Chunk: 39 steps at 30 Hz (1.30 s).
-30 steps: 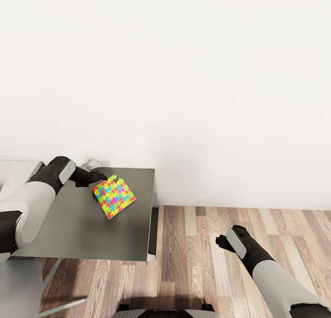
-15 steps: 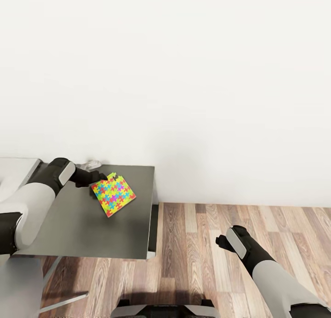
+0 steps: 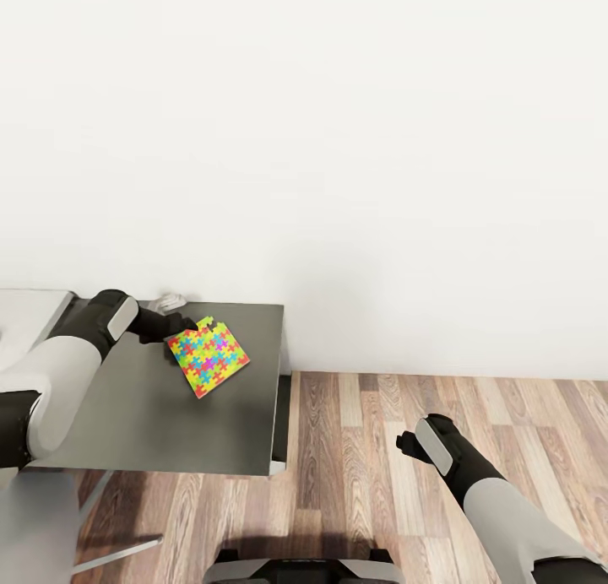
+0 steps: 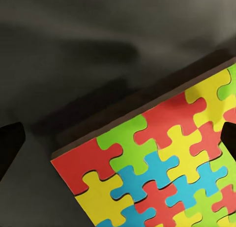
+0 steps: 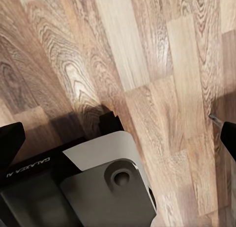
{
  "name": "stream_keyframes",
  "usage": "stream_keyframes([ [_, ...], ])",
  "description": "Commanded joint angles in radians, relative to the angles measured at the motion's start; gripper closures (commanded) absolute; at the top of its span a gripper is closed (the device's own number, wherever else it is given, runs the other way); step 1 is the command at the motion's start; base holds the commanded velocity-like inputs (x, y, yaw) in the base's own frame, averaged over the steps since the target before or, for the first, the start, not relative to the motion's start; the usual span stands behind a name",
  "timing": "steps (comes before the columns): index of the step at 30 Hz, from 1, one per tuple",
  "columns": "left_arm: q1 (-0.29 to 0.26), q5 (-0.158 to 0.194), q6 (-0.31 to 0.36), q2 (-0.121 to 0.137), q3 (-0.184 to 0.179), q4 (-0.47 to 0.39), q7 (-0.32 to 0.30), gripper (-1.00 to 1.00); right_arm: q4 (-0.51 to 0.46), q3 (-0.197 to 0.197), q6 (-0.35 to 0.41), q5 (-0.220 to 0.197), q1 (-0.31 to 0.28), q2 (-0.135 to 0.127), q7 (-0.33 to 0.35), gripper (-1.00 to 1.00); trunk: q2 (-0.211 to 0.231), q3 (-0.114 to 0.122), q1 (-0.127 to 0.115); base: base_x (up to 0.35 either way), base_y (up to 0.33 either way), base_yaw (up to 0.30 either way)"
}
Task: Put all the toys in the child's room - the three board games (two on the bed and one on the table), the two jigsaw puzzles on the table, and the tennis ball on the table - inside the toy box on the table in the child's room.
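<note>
At the far left of the head view, the left arm reaches over a dark grey-topped cabinet (image 3: 169,415). The left gripper (image 3: 187,324) sits at the back corner of a jigsaw puzzle (image 3: 208,357), a flat board of red, yellow, green and blue interlocking pieces. The puzzle lies tilted, one corner toward the gripper, well in from the cabinet's front edge. Whether it rests flat or is raised at the gripped corner cannot be told. In the left wrist view the puzzle (image 4: 162,163) fills only the lower right of the view, below and between the dark fingertips (image 4: 10,143), which stand wide apart at the frame edges; the jaws look spread, with no clamp on the board visible.

Judgement: the step in hand is securing the puzzle for carriage to the toy box. A thin board offers little edge, so the fingers should straddle the corner squarely and close on the board's thickness, not skim its face. The lift should be slow and level to avoid it pivoting out.

Right of the cabinet is a wood-plank floor (image 3: 380,449) below a white wall (image 3: 338,145). At far right, the right gripper (image 3: 409,446) hangs over the floor, carrying nothing; its wrist view shows fingertips wide apart above the robot's base (image 5: 98,187).
</note>
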Motion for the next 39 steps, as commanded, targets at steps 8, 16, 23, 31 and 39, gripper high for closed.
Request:
stream_keyframes([
  [8,0.000,-0.008,0.003,0.000,-0.006,0.007,-0.002,-1.00,-0.002,0.008,0.003,-0.011,-0.001,-0.001,-0.009,-1.00,-0.001,-0.002,0.001,0.000,-0.127,0.000],
  [16,0.000,-0.008,0.003,0.000,-0.005,0.007,-0.002,-1.00,-0.002,0.008,0.003,-0.010,0.000,-0.001,-0.009,-1.00,-0.001,-0.002,0.001,0.000,-0.026,0.000],
  [23,0.000,-0.008,0.003,0.001,-0.006,0.007,-0.003,-1.00,-0.002,0.008,0.003,-0.009,0.000,-0.001,-0.009,-1.00,-0.001,-0.002,0.001,-0.011,-0.047,0.000],
  [31,0.000,-0.008,0.003,0.000,-0.006,0.007,-0.003,-1.00,-0.002,0.008,0.003,-0.010,0.000,-0.002,-0.009,-1.00,-0.001,-0.002,0.001,-0.065,-0.004,0.000],
  [39,0.000,-0.008,0.003,0.000,-0.007,0.007,-0.003,-1.00,-0.002,0.008,0.003,-0.009,-0.001,-0.002,-0.009,-1.00,-0.001,-0.002,0.001,-0.008,-0.026,0.000],
])
